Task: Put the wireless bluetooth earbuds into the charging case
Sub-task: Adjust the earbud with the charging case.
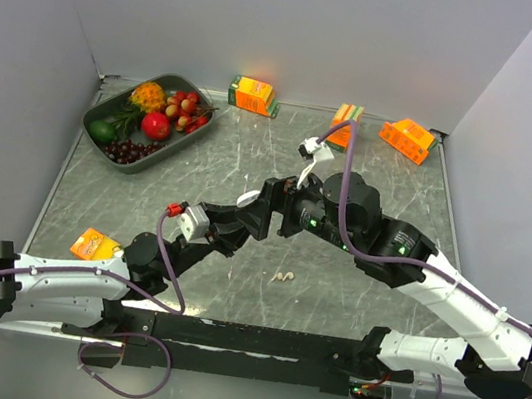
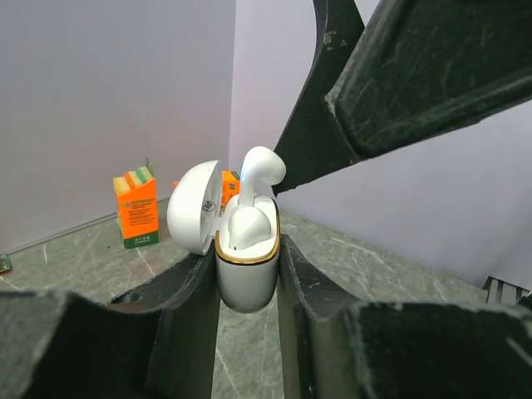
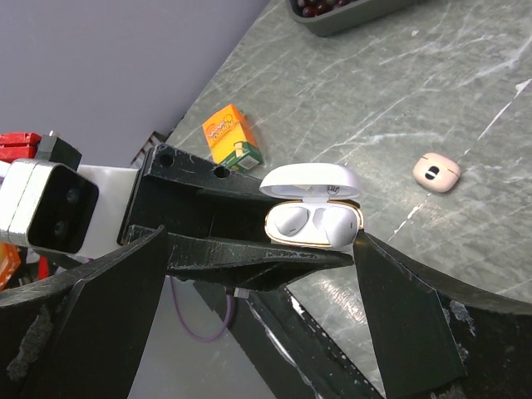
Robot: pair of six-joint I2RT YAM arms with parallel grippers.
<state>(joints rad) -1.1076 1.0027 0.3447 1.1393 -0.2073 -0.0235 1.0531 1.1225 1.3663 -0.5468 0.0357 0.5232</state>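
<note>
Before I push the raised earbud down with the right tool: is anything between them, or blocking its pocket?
Nothing visible. The lid is swung back to one side, the raised earbud stands exposed above the charging case in the left tool, and the open right tool faces it directly.

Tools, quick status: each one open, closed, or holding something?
Left tool: closed on the charging case.
Right tool: open, holding nothing.

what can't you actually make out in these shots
Top view: the charging case is mostly hidden between the left gripper and right gripper.
Top view: the earbuds loose on the table are too small to see in detail.
Right wrist view: the case below its rim is hidden by a finger.
</note>
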